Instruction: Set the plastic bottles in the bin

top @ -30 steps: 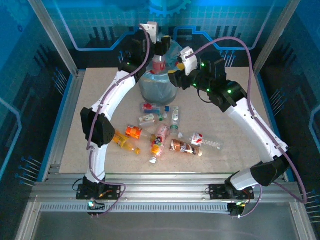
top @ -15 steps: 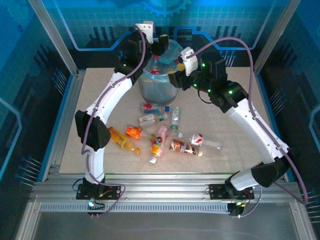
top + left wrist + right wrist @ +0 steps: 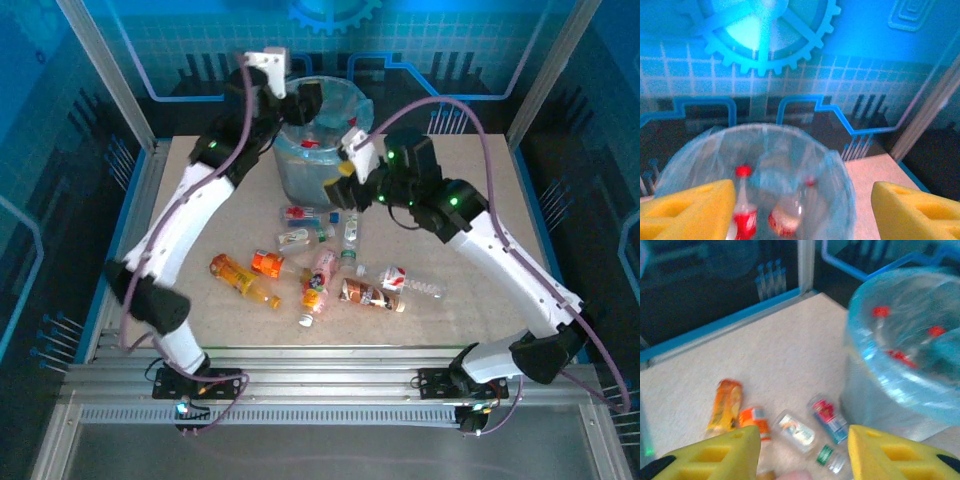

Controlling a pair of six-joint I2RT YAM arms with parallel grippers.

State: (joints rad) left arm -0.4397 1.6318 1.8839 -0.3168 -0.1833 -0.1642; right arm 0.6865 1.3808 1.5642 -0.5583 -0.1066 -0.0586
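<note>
The bin [image 3: 325,165], grey with a light-blue bag, stands at the back of the table. In the left wrist view two red-capped plastic bottles [image 3: 743,210] lie inside the bin [image 3: 840,170]. My left gripper [image 3: 303,102] hangs over the bin's far-left rim, open and empty [image 3: 804,200]. My right gripper [image 3: 345,155] is at the bin's front right, open with nothing in it [image 3: 804,450]. Below it lie a red-labelled bottle [image 3: 829,415], a clear bottle [image 3: 795,429] and an orange bottle [image 3: 725,405]. Several more bottles [image 3: 372,295] are scattered mid-table.
The table [image 3: 480,200] is framed by a metal rail [image 3: 130,230] on the left and blue panel walls behind. An orange bottle [image 3: 243,280] lies furthest left, and a clear one with a red label [image 3: 408,282] furthest right.
The left gripper was already open over the bin; it is still open, with nothing in it, and the arm has swung back and left. The right gripper has shifted left and lower beside the bin.
</note>
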